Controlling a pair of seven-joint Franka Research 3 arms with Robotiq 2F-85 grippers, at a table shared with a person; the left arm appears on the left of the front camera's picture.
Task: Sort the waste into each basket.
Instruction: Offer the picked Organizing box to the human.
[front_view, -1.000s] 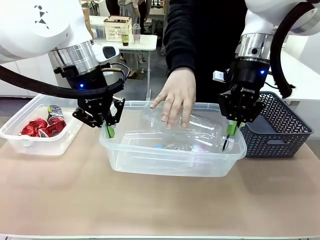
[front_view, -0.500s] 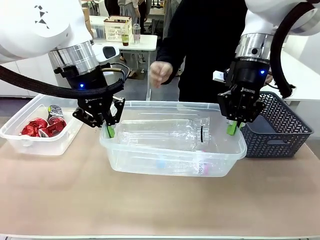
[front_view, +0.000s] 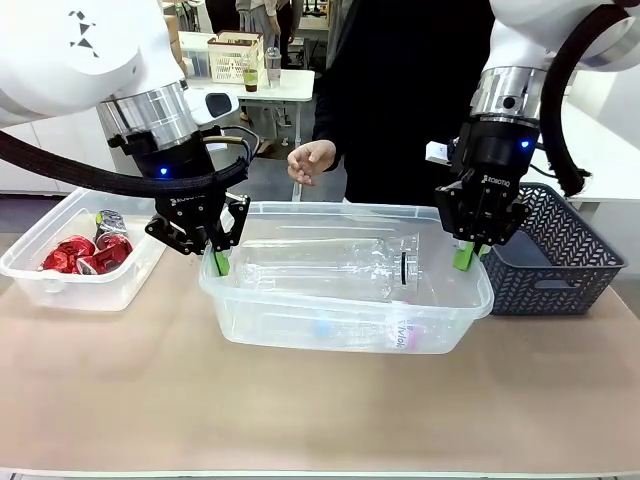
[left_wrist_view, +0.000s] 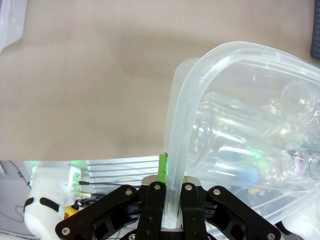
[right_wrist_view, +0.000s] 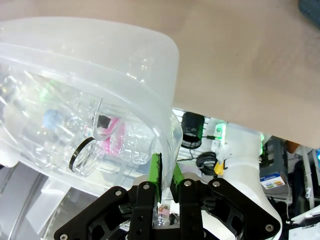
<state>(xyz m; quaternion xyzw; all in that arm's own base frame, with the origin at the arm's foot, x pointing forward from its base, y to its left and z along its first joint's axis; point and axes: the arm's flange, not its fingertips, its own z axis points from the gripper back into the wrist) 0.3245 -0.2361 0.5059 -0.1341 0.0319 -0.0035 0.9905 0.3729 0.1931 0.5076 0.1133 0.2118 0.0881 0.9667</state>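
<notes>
A large see-through tub (front_view: 300, 325) is held up above mid-table, with several clear plastic bottles (front_view: 330, 262) lying in it. My left gripper (front_view: 219, 262) is shut on its left rim, and my right gripper (front_view: 463, 258) is shut on its right rim. In the left wrist view my gripper (left_wrist_view: 169, 200) pinches the rim (left_wrist_view: 200, 70), with the bottles (left_wrist_view: 240, 140) behind the wall. In the right wrist view my gripper (right_wrist_view: 164, 192) clamps the tub's edge (right_wrist_view: 100, 40) beside the bottles (right_wrist_view: 85, 150). A second clear tub (front_view: 40, 285) at far left holds red-and-silver cans (front_view: 75, 253).
A dark blue-grey lattice basket (front_view: 560, 260) stands right of the big tub, close behind my right gripper. The person stands at the far side with a hand (front_view: 312, 160) raised above the tub's back rim. Bare table lies in front.
The person's hand has let go of a bottle in the middle tub and drawn up and back. Both grippers have stayed on the rim.
</notes>
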